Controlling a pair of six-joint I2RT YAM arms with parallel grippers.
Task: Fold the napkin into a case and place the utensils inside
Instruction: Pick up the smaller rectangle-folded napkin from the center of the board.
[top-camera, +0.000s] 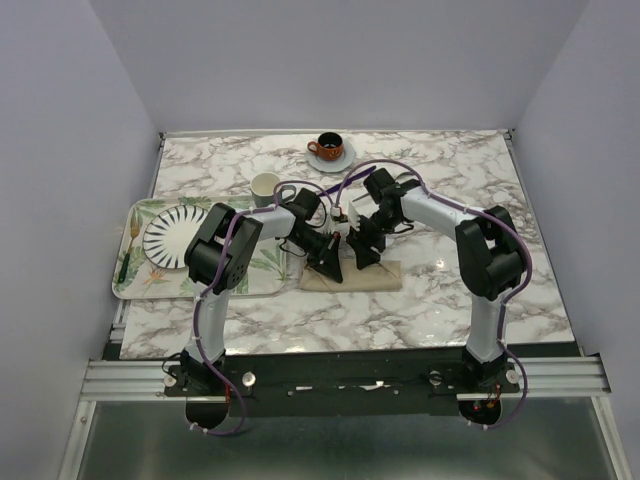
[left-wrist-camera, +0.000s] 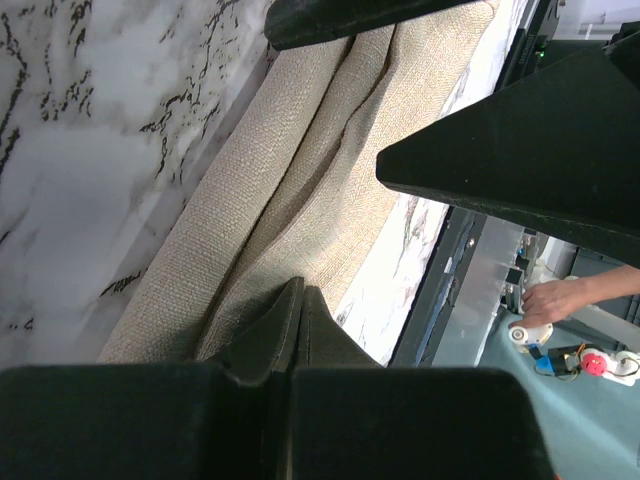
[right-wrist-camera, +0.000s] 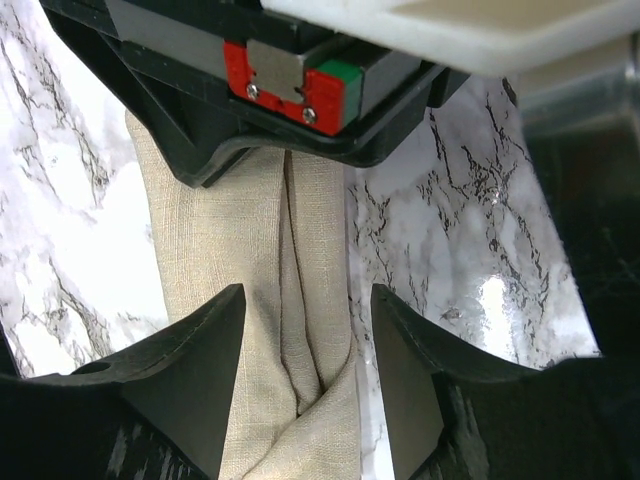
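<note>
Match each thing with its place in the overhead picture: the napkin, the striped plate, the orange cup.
Things:
1 napkin
2 striped plate
3 orange cup

Places:
A on a saucer near the far edge
B on the leaf-printed tray
C on the marble table, near its middle

Pairs: 1-C, 2-B, 3-A

The folded beige cloth napkin (top-camera: 380, 276) lies under the left gripper (top-camera: 328, 266) and right gripper (top-camera: 362, 258); the leaf-printed rectangular tray (top-camera: 140, 283) sits to their left.
</note>
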